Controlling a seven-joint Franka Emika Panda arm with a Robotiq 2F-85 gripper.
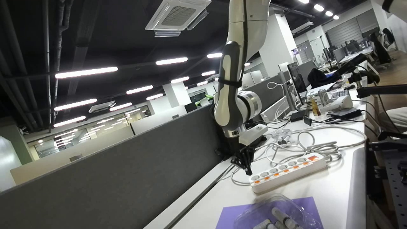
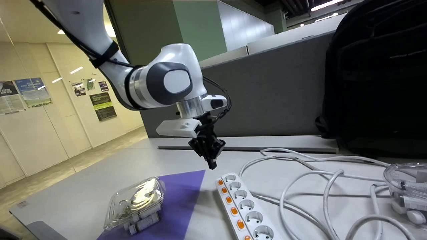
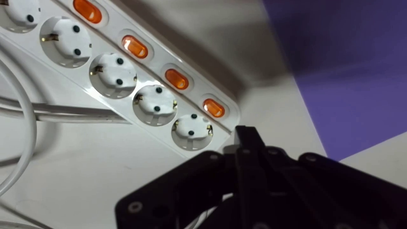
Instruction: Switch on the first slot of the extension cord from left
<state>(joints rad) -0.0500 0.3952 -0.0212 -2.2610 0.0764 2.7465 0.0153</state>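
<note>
At the far left of an exterior view, posters (image 2: 33, 91) hang on a pale wall (image 2: 30, 140). Rightward, on the light surface (image 2: 83, 186), a clear plastic box (image 2: 116, 200) with pale cylinders (image 2: 146, 222) inside sits on a purple sheet (image 2: 181, 191). The white robot arm (image 2: 175, 80) reaches in from the upper left, and its black hand (image 2: 212, 165) points down above the surface, its fingertips (image 3: 248, 136) pressed together in the wrist view.

Next to the right is the white extension cord (image 2: 240, 209), lying on the surface with one end just beside and below the hand; a gap shows between the two. It carries six round sockets (image 2: 246, 204) and, alongside them, a row of orange rocker switches (image 2: 234, 210). In the wrist view the endmost switch (image 3: 214, 107) sits up and to the left of the fingertips, near them; whether any switch is on, I cannot tell. At the opposite end, in an exterior view, is a larger red-orange switch (image 1: 313, 158).

White cable (image 3: 31, 127), seen close in the wrist view, lies in loops right of the sockets in an exterior view. Beyond it a black backpack (image 2: 373, 83) stands before a grey partition (image 2: 267, 100), and lower, at the right edge, is a clear plastic tub (image 2: 393, 193).
</note>
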